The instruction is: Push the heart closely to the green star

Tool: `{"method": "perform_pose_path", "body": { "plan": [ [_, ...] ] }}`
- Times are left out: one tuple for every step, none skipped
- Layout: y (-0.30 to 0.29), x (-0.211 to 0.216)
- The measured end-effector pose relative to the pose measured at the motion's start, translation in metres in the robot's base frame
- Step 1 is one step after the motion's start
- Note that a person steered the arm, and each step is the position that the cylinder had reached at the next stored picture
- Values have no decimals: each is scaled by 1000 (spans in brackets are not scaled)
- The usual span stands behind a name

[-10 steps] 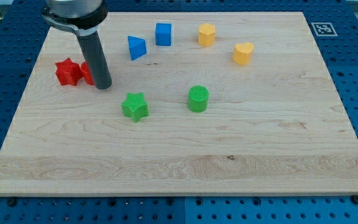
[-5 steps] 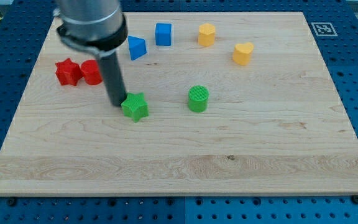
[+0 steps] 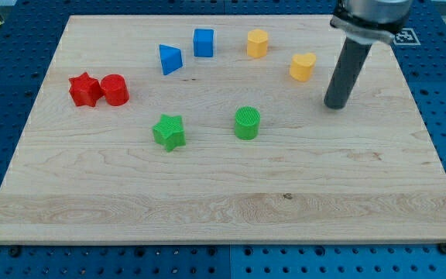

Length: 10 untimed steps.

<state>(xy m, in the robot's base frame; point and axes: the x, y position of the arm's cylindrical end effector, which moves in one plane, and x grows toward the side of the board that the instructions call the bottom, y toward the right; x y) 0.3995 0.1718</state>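
The yellow heart [image 3: 303, 67] lies at the board's upper right. The green star [image 3: 168, 132] lies left of the board's middle. My tip [image 3: 334, 105] rests on the board just right of and below the heart, a short gap away from it. The star is far to the tip's left, with the green cylinder [image 3: 247, 123] between them.
A yellow hexagonal block [image 3: 257, 43] sits up-left of the heart. A blue cube [image 3: 203, 42] and a blue wedge [image 3: 169, 59] lie near the top. A red star [image 3: 84, 89] and a red cylinder [image 3: 115, 90] touch at the left. The wooden board [image 3: 223, 209] lies on a blue pegboard.
My tip has swept from the left side, past the green star, across to the right beside the heart. No block has visibly moved.
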Motion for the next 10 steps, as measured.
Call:
{"method": "perform_pose_path", "body": {
  "plan": [
    [9,-39],
    [19,-71],
    [20,-80],
    [4,-80],
    [-16,-78],
    [-34,-71],
    [-53,-51],
    [-84,-38],
    [-126,-31],
    [-152,-2]
  ]
}}
